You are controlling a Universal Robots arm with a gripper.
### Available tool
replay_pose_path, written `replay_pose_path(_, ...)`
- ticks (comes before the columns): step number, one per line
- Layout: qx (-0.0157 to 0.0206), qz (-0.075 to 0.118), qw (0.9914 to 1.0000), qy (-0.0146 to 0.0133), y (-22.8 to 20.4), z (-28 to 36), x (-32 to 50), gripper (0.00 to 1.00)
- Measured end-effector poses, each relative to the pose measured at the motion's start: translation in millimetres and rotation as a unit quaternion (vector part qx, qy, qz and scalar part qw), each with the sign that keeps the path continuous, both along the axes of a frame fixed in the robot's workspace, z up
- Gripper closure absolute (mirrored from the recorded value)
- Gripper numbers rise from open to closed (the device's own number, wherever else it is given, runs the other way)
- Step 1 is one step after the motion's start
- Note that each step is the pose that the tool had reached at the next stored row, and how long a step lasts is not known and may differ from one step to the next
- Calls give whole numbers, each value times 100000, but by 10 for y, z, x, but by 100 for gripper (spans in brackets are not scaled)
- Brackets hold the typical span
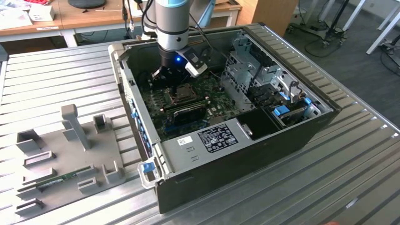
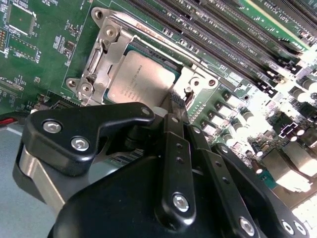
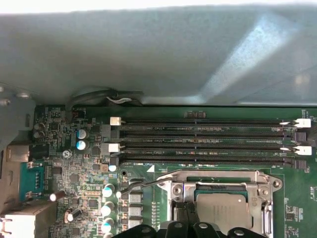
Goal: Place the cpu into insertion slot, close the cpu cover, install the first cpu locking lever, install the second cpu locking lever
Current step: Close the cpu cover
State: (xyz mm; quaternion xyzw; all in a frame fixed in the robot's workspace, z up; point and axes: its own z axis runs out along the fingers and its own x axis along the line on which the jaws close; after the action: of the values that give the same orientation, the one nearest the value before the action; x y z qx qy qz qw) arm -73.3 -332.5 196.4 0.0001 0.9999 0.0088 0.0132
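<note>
Wooden desks [image 1: 81, 16] line the back of the room, and in front of them a ribbed silvery metal table [image 1: 56, 70] carries an open black and grey computer case [image 1: 250, 154] lying on its side. On the exterior view's left of the case lies a flat grey fixture plate [image 1: 62, 159] with upright posts, and a long narrow green memory stick [image 1: 59, 180] rests near its near edge. A grey robot arm [image 1: 170, 18] reaches down into the far part of the case, over the square dark insertion slot with a silvery rim [image 1: 184, 93] on the green circuit board. In both wrist views the small flat square cpu with a dull grey metal top [image 2: 141, 79] [image 3: 220, 210] sits inside that slot. The thin silvery square cpu cover with a cut-out centre [image 2: 106, 44] [image 3: 213, 177] lies flat around it. The black gripper [image 2: 178, 106] [image 3: 184, 218] has its fingers drawn together, the tips meeting at the cover's edge just beside the cpu. A thin silvery wire lever [image 3: 143, 184] runs out from the socket's corner towards a row of small capacitors. Long black memory slots [image 3: 198, 141] lie parallel just beyond the socket.
</note>
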Motion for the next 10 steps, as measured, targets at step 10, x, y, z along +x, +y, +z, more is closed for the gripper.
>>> replay_pose_path(10,68,0,100000,-51,4,68,3,89)
